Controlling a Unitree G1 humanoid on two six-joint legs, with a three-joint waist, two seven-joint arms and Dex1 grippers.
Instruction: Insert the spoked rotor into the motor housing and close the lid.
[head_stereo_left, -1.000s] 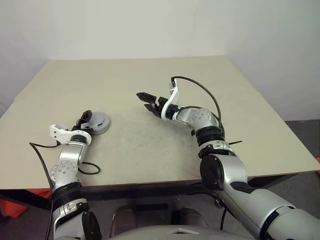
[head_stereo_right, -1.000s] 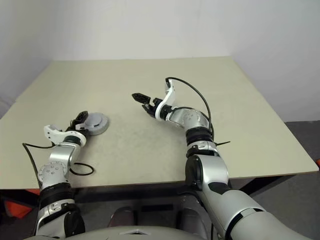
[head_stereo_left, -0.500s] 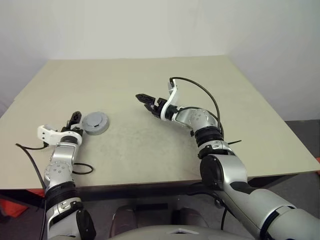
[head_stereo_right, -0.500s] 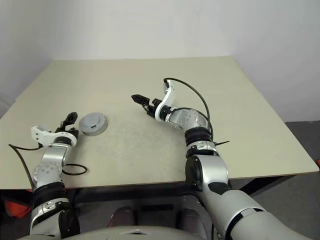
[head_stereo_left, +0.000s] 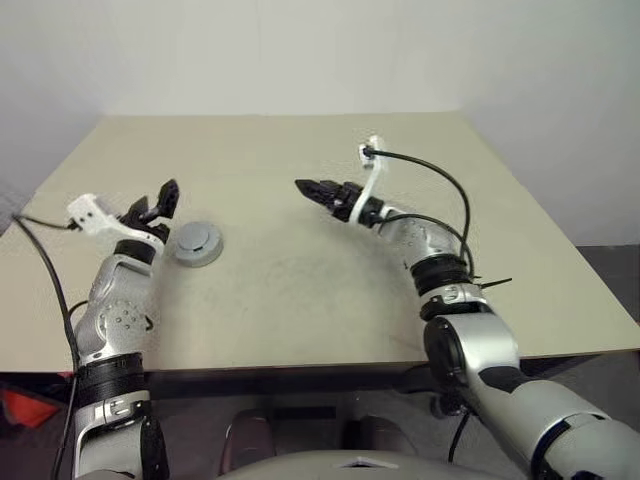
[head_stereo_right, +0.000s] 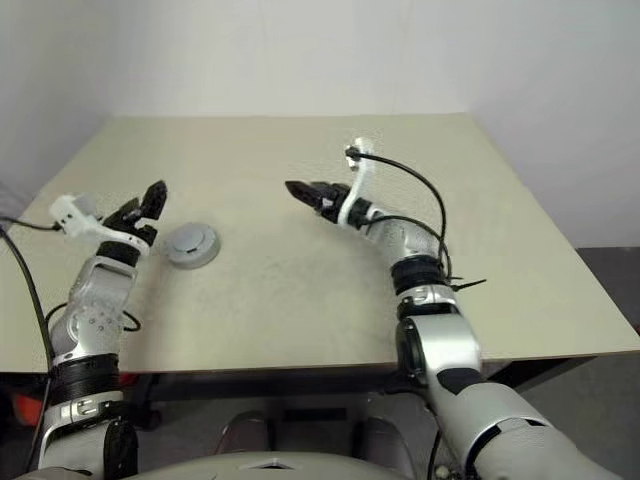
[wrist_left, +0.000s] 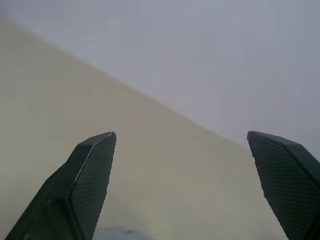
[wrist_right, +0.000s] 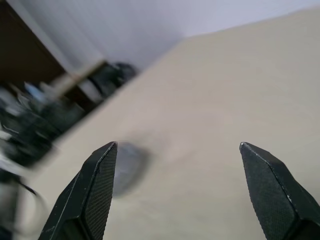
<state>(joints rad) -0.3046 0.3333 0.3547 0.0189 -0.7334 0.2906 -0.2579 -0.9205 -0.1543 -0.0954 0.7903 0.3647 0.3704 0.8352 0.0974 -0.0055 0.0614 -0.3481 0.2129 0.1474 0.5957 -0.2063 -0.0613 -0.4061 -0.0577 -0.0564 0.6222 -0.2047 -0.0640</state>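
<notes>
The lid (head_stereo_left: 198, 242), a flat dull-grey disc with a small centre, lies on the left part of the beige table (head_stereo_left: 300, 280), on top of a short round body that looks like the motor housing. The spoked rotor is hidden. My left gripper (head_stereo_left: 160, 198) hangs open and empty above the table, just left of the lid and apart from it. In the left wrist view its fingers (wrist_left: 92, 170) stand wide apart. My right gripper (head_stereo_left: 312, 188) is open and empty over the table's middle, pointing left. In the right wrist view the lid (wrist_right: 127, 162) is a grey blur ahead of it.
The table's front edge (head_stereo_left: 300, 352) runs close to me, and its right edge (head_stereo_left: 540, 210) slants away. A black cable (head_stereo_right: 130, 320) loops beside my left arm. A white wall (head_stereo_left: 300, 50) stands behind the table.
My left gripper has risen from the table beside the lid and rolled over. My right gripper has shifted a little to the right and rolled. The lid has not moved.
</notes>
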